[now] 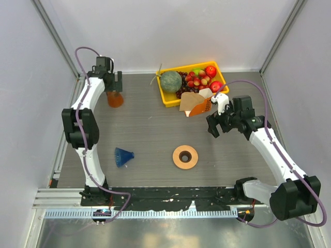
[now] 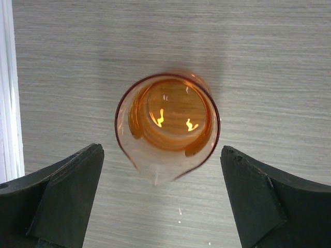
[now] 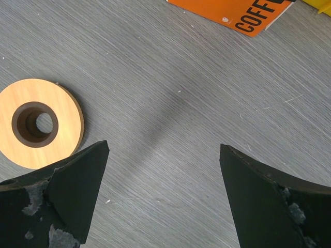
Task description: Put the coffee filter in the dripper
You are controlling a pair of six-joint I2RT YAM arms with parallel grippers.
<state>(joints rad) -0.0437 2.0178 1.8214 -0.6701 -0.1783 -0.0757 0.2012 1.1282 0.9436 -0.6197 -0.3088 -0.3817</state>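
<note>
1. Grey wood-grain worktop point(image 1: 155, 129) is seen enclosed by pale walls, with both arms bolted at its near edge.
2. The coffee filter point(image 1: 187, 100) is seen as tan-brown paper at the open end of an orange-and-white carton point(image 1: 200, 107), towards the far right of the worktop; how far it is tucked inside cannot be told.
3. The dripper point(image 1: 123, 156) is found well apart from the filter, at the near left, lying on its side with the wide mouth turned left and the narrow tip pointing right.
4. A wooden ring stand point(image 1: 185, 157) is laid flat to the right of the dripper, apart from it; in the right wrist view the ring stand point(image 3: 39, 124) is shown at the left edge, and a corner of the carton point(image 3: 243, 13) lettered "COFF" at the top.
5. The carton is set just beside the near edge of a yellow tray point(image 1: 168, 99), in which a green melon point(image 1: 170, 81), red apples point(image 1: 210, 71) and dark grapes point(image 1: 182, 93) are held.
6. The right tool point(image 1: 220, 125) is held wide open near the carton, on its right, with nothing between its fingers; in its own view the right tool point(image 3: 163, 149) is seen over bare worktop.
7. The left tool point(image 1: 115, 84) is held at the far left, spread wide and gripping nothing.
8. An orange glass cup point(image 1: 115, 98) with a pouring lip is stood upright below it; in the wrist view the left tool point(image 2: 161, 151) is shown with the cup point(image 2: 168, 126) lying between its fingers, and no contact is seen.
</note>
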